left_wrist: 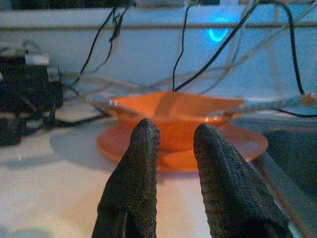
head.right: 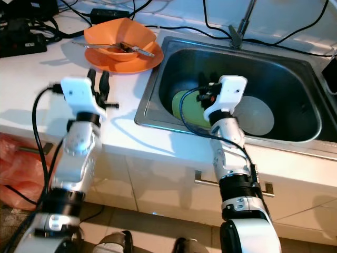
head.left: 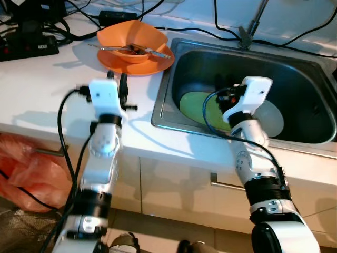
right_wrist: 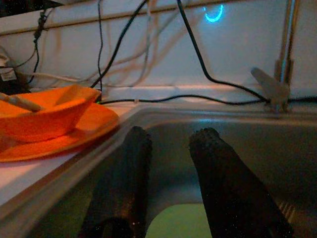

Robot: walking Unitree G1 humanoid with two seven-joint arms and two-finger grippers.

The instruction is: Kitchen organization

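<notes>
Hovering over the counter (head.left: pixel 37 95), the left gripper (left_wrist: pixel 173 136) faces the orange bowl (head.left: pixel 131 39), jaws apart; right gripper (right_wrist: pixel 168 136) above the sink (head.left: pixel 316 68), likewise apart.

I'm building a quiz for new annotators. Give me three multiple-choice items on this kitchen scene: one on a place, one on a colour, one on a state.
1. Where is the green plate?
A. In the sink
B. On the floor
C. On the counter

2. What colour is the bowl on the counter?
A. Blue
B. Orange
C. Black

3. How are the left tool fingers?
A. Clamped on a spoon
B. Holding the bowl
C. Apart, holding nothing

Key: 1 A, the green plate lies on the sink bottom beside a white plate, under the right tool. 2 B, the bowl and the plate under it are orange. 3 C, the left wrist view shows a bare gap between the fingers, short of the bowl.
</notes>
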